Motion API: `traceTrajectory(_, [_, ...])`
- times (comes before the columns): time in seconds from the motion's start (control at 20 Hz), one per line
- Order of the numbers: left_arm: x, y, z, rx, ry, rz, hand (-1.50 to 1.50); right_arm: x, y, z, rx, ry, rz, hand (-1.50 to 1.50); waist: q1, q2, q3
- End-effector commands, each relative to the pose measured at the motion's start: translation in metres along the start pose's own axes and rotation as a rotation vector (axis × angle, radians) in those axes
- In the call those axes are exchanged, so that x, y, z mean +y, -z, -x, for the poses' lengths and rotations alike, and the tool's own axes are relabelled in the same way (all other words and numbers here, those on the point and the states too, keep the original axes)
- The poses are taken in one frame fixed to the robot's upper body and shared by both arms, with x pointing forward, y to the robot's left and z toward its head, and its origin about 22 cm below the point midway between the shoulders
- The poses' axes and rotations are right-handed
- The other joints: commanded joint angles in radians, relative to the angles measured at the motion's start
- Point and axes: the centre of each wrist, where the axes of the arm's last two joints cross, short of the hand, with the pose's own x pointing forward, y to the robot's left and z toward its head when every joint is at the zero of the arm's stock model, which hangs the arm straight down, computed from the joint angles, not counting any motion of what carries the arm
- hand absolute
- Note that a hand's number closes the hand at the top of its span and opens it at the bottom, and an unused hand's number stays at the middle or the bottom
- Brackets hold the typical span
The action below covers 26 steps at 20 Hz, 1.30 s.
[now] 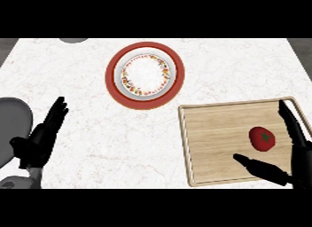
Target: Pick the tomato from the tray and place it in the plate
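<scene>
Your right hand (296,155) is spread open around the tomato (262,138), which sits on the tray (211,133) between fingers and thumb. The plate (145,74) lies up-left; the left hand (40,137) rests open, farther off.

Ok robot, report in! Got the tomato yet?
Not yet. Right hand open around tomato on tray. Left hand open, resting. Path to plate clear.

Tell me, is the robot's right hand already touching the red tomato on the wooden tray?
Apart. In the head view, bare wood of the tray shows between the tomato and the open right hand.
</scene>
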Motion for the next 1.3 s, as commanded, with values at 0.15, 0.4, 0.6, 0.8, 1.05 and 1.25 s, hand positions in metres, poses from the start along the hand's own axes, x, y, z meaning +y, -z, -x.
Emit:
traceTrajectory(0.15, [0.010, -0.005, -0.001, 0.001, -0.004, -0.011, 0.00, -0.058, 0.003, -0.018, 0.161, -0.305, -0.163, -1.50, 0.004, -0.002, -0.002])
traceTrajectory(0.4, [-0.007, -0.015, 0.014, 0.003, 0.002, 0.013, 0.00, -0.056, -0.015, -0.030, 0.299, -0.453, -0.332, -1.50, 0.005, 0.000, -0.002])
traceTrajectory(0.6, [-0.002, 0.014, -0.015, -0.015, 0.019, 0.008, 0.00, -0.056, 0.000, -0.043, 0.376, -0.437, -0.381, -1.50, 0.007, 0.003, 0.000])
traceTrajectory(0.8, [-0.008, 0.013, -0.022, -0.007, -0.002, 0.009, 0.00, -0.047, 0.012, -0.035, 0.438, -0.510, -0.375, -1.50, 0.014, 0.002, 0.001])
traceTrajectory(1.05, [-0.003, 0.009, -0.010, -0.012, -0.018, 0.024, 0.00, -0.047, 0.023, -0.023, 0.488, -0.594, -0.415, -1.50, 0.015, 0.004, 0.001])
traceTrajectory(1.25, [-0.011, -0.008, 0.004, -0.005, 0.009, 0.034, 0.00, -0.031, 0.027, -0.015, 0.525, -0.597, -0.457, -1.50, 0.014, 0.003, 0.001])
